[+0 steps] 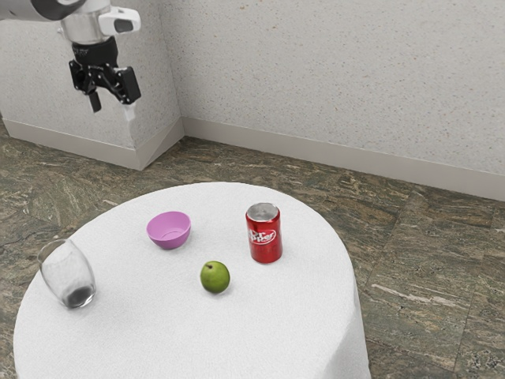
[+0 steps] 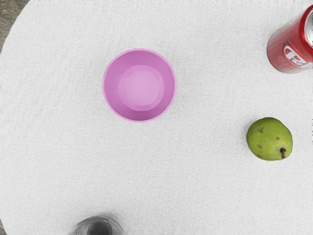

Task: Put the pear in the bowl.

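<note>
High above the table, at the exterior view's upper left, my gripper (image 1: pixel 113 104) is open, its two fingers apart with nothing between them. The green pear (image 1: pixel 215 278) rests on the white table; in the wrist view the pear (image 2: pixel 269 139) shows its dark stem and brown spots. The pink bowl (image 1: pixel 169 230) stands upright a short way from it, toward the exterior view's left and farther back. Seen from above, the bowl (image 2: pixel 141 85) is empty. Neither bowl nor pear touches the other.
A red soda can (image 1: pixel 264 234) stands upright behind the pear, toward the exterior view's right. A clear glass (image 1: pixel 69 274) is near the round table's (image 1: pixel 260 339) left edge in the exterior view; the wrist view catches part of the glass (image 2: pixel 99 227).
</note>
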